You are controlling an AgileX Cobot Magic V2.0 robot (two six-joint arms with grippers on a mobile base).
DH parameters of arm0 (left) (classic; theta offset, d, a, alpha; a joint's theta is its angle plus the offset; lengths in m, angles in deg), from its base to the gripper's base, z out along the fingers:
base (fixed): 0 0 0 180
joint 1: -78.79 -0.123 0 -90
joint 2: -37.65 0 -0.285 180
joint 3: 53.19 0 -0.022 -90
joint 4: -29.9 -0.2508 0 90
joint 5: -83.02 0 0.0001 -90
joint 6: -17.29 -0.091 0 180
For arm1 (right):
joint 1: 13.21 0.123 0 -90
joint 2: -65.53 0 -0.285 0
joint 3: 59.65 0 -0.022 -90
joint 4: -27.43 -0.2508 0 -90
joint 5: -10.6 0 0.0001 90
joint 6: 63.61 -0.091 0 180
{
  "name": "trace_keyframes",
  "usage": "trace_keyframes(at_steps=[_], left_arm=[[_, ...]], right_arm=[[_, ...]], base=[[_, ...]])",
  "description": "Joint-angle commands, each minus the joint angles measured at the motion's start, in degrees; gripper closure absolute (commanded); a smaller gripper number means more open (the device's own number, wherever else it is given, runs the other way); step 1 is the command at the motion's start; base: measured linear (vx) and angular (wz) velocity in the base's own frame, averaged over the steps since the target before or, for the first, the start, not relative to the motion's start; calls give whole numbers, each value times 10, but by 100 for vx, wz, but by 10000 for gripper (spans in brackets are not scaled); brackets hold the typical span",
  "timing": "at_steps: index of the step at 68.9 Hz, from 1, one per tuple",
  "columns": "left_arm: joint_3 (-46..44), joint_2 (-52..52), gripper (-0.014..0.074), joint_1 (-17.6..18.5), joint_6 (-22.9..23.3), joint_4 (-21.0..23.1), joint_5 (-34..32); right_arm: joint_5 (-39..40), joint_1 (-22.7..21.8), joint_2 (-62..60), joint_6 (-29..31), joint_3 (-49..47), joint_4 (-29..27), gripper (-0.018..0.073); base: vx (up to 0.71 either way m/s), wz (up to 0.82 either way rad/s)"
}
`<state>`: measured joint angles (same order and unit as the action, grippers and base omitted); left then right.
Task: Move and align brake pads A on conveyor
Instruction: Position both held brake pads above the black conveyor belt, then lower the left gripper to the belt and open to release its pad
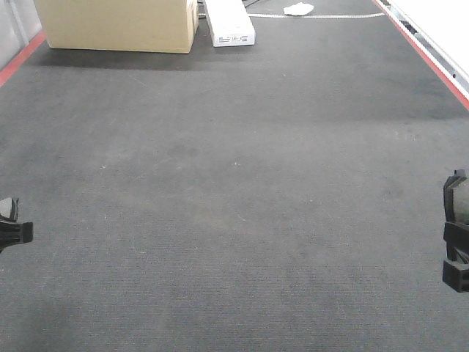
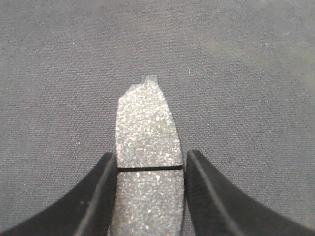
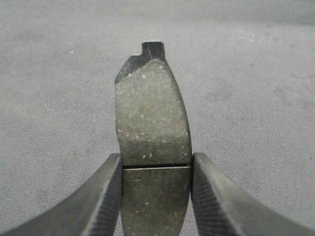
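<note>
The conveyor is a wide dark grey belt with red edge strips. In the left wrist view, a speckled grey brake pad with a groove across its middle stands between the black fingers. My left gripper is shut on it well above the belt. A darker brake pad with a notched tip is clamped the same way in my right gripper. From the front, the left gripper only peeks in at the left edge. The right gripper is at the right edge.
A cardboard box and a white carton stand on the far end of the belt, with a white rag beyond. The red strip and white frame run along the right side.
</note>
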<state>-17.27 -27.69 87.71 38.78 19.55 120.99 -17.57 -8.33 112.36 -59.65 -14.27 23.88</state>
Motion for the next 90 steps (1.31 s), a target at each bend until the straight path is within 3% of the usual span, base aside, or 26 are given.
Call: trace_keyframes(at_steps=[1, 36, 56, 68, 75, 90], left_arm=[[-17, 11, 503, 4, 1, -4, -36], [-17, 11, 503, 4, 1, -4, -36], [-17, 11, 503, 4, 1, -2, -81], [-17, 7, 503, 4, -2, 39, -90], [-17, -10, 496, 30, -34, 78, -111], [-41, -96, 477, 124, -26, 120, -163]], right_arm=[[49, -3, -1, 2, -18, 0, 489], [49, -3, -1, 2, -18, 0, 489], [49, -3, -1, 2, -18, 0, 489], [49, -3, -1, 2, -18, 0, 489], [49, -3, -1, 2, -18, 0, 489], [49, -3, -1, 2, -18, 0, 489]], base=[[0, 0], [0, 0], [0, 0], [0, 0], [0, 0], [0, 0]])
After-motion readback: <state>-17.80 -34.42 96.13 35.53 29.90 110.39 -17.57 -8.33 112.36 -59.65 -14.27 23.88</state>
